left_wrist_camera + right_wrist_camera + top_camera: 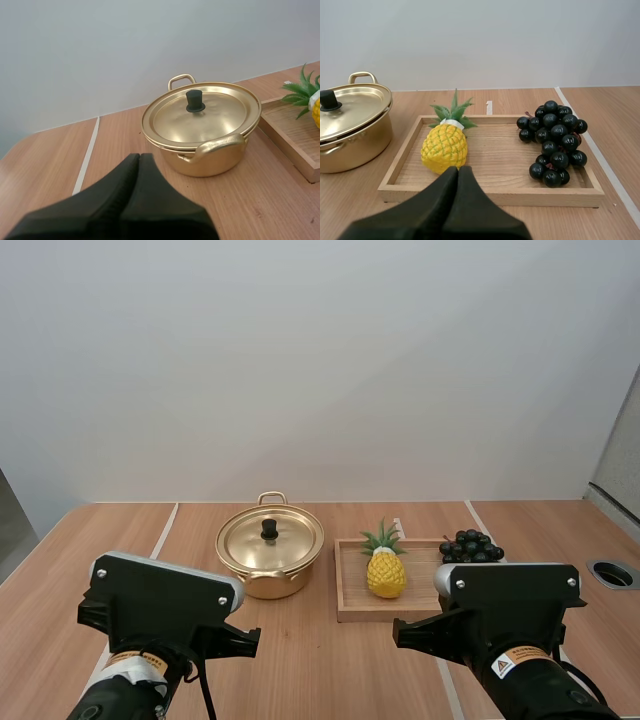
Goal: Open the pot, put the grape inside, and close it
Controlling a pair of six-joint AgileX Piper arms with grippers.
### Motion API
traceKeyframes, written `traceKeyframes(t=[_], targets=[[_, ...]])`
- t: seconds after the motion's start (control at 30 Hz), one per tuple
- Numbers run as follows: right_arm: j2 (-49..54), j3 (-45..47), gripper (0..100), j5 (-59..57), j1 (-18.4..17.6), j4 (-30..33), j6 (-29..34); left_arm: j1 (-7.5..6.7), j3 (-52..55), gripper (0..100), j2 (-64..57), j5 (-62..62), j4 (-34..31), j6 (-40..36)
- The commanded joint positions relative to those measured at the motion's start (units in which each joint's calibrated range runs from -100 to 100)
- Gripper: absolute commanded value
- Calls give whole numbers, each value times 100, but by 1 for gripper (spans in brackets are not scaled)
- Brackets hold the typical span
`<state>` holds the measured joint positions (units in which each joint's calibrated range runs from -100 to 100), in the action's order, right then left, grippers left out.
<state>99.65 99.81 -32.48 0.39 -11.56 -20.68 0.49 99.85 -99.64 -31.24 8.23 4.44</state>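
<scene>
The round golden metal pot (275,583) is sitting closed on the light wooden table (320,670). Its flat golden lid (215,120) is seated on the rim, and the small black knob (195,101) is standing upright at its centre.

Your left gripper (139,156) is hanging short of the pot with its two black fingers pressed together as one wedge, gripping nothing. The knob is lying ahead of the tips and well apart from them. Your right gripper (458,169) is likewise closed on nothing and pointing over the near rim of the shallow rectangular wooden tray (490,196). On that tray the bunch of dark, near-black grapes (555,142) is resting at the side away from the pot. A yellow pineapple (444,148) with green leaves is lying apart from the grapes, on the pot side.

Nothing of the task is looking done yet, so you are facing the lid lift first. Watch these risks:

- **Closed fingers on the lid:** if you are bringing the fingers down without parting them, they are likely to shove the lid askew or push the pot along the table.
- **Off-centre pinch:** the knob is small, and a grip off its centre could let the lid tilt and slip out.
- **Low approach to the tray:** on the right, this could catch the fingers on the tray's rim.
- **Thin grip on the grapes:** pinching a single grape could leave the bunch swinging or dropping.
</scene>
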Motion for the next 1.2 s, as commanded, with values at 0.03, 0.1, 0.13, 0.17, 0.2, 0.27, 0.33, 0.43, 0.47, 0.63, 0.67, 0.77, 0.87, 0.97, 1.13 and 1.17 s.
traceKeyframes(t=[0.03,0.1,0.13,0.17,0.2,0.27,0.33,0.43,0.47,0.63,0.67,0.77,0.87,0.97,1.13,1.17], targets=[[35,19,0,1652,27,726,17,2,15,0,-36,1586,79,-724],[35,19,0,1652,27,726,17,2,15,0,-36,1586,79,-724],[35,19,0,1652,27,726,17,2,15,0,-36,1586,79,-724],[35,19,0,1652,27,726,17,2,15,0,-36,1586,79,-724],[35,19,0,1652,27,726,17,2,15,0,-36,1586,79,-724],[35,19,0,1652,27,726,17,2,15,0,-36,1586,79,-724],[35,19,0,1652,27,726,17,2,15,0,-36,1586,79,-724],[35,19,0,1652,27,726,17,2,15,0,-36,1586,79,-724],[35,19,0,1652,27,726,17,2,15,0,-36,1586,79,-724],[35,19,0,1652,27,726,17,2,15,0,-36,1586,79,-724],[35,19,0,1652,27,726,17,2,15,0,-36,1586,79,-724],[35,19,0,1652,27,726,17,2,15,0,-36,1586,79,-724],[35,19,0,1652,27,718,17,2,15,0,-36,1586,71,-724],[35,19,0,1652,27,718,17,2,15,0,-36,1586,-66,-724],[35,19,0,1728,27,808,17,2,15,0,-36,1586,-66,-724],[35,19,0,1794,27,945,17,2,15,0,-36,1617,-69,-724]])
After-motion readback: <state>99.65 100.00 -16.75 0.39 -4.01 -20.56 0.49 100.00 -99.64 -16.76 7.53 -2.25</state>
